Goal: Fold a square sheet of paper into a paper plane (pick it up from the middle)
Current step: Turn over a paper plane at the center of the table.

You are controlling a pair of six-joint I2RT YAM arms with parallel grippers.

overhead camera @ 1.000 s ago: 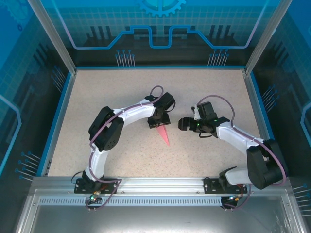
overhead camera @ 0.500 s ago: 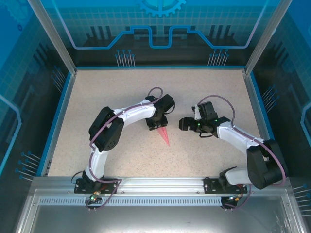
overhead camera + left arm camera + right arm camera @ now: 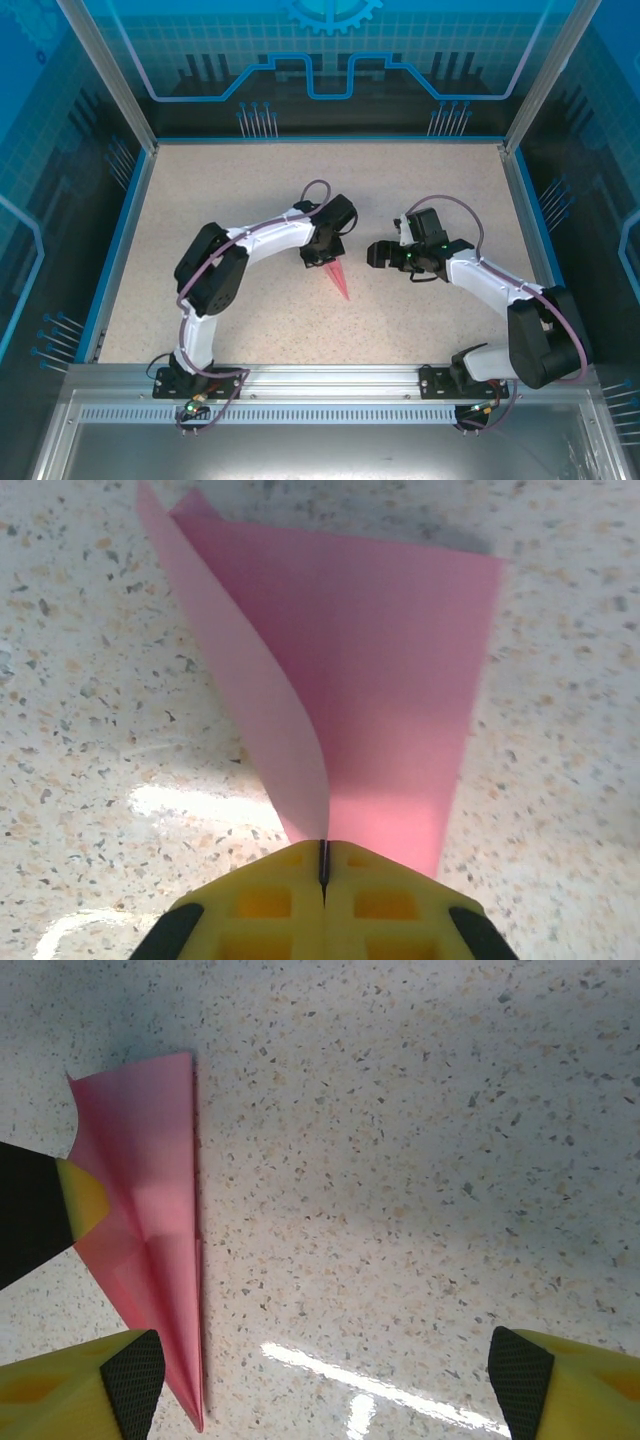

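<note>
Compared with a second ago, the left arm's elbow has swung a little to the left and its wrist has drawn slightly back and to the left, while the pointed tip of the paper plane (image 3: 337,279) lies at about the same spot and the right arm has not moved. There is one paper plane, two arms and two grippers. The left gripper (image 3: 318,256) has its yellow fingers pressed together on the wide rear end of the plane, the pink paper pinched between them in the left wrist view (image 3: 323,855), where one flap of the plane (image 3: 370,680) curls upward beside the flatter layer. The right gripper (image 3: 378,254) stands spread wide with nothing between its fingers (image 3: 325,1372), just to the right of the plane and not touching it. In the right wrist view the plane (image 3: 150,1250) lies on the speckled table (image 3: 240,190) with its long crease showing, and the left gripper's fingertip (image 3: 50,1210) covers part of its wide end, which seems slightly lifted. A blue rim (image 3: 330,139) and clear walls (image 3: 330,60) surround the table.
</note>
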